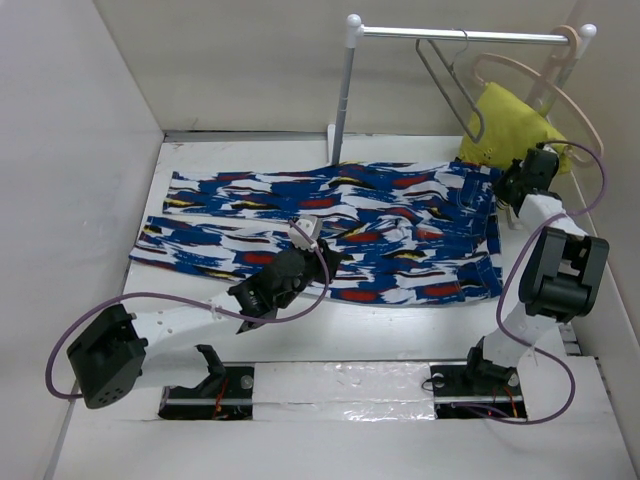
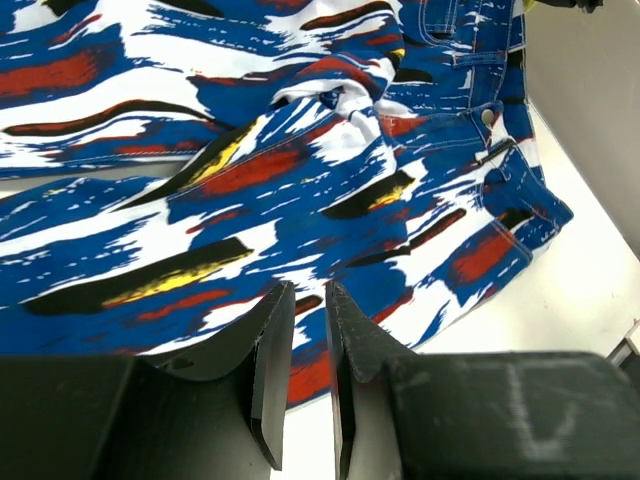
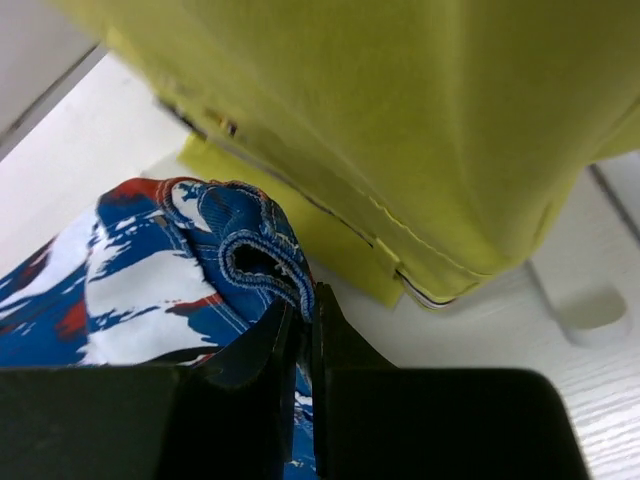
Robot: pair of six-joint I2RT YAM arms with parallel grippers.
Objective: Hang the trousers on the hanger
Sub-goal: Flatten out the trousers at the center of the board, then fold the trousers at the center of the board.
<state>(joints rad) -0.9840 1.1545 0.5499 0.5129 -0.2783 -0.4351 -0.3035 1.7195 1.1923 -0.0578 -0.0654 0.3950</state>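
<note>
Left tool [image 2: 308, 292]: poised well above the near edge of the trousers, left of centre; its two dark fingers are barely parted, a narrow slit between them, and nothing is seen clamped in it.

Trousers [image 1: 400, 215]: spread flat across the white counter [image 1: 420, 330], legs running to the left and waistband to the right, the blue-and-white print streaked with red, black and yellow. A small ruck of cloth rises near the middle of the garment.

Rail [image 1: 450, 35]: a metal bar on white posts at the back of the counter, its left post standing just behind the trousers.

Hanger [image 1: 445, 88]: thin grey wire, hooked on the rail and hanging tilted above the trousers' waist end, apart from the cloth.

Yellow garment [image 1: 505, 125]: draped below the rail at the right rear, its lower edge close behind the waistband.

Right tool [image 3: 305, 305]: at the waistband's far right corner, fingers pressed almost together on a bunched fold of the trousers' stitched blue hem, the yellow garment looming just behind.

Beige hanger [image 1: 555, 70]: thicker and rounded, on the rail's right end, carrying the yellow garment.
</note>
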